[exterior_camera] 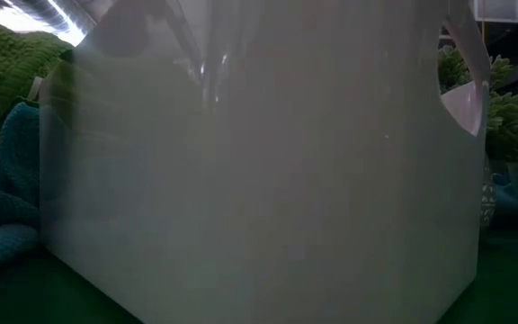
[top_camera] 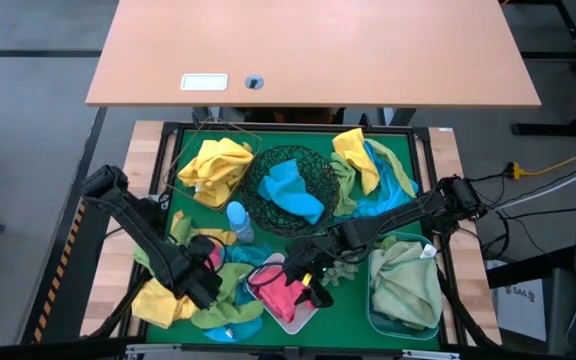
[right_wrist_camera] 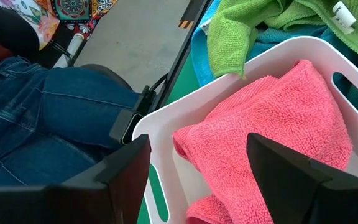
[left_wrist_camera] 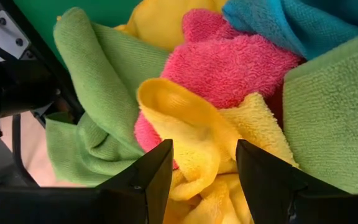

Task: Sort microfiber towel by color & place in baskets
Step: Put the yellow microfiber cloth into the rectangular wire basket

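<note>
One pink towel (right_wrist_camera: 272, 130) in white tub (right_wrist_camera: 166, 124)

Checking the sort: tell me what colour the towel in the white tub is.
Pink towel, clearest in the right wrist view.

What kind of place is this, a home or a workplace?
Probably a lab or workshop: a bare desk behind the robot table, cables on the grey floor, hazard striping alongside.
</note>
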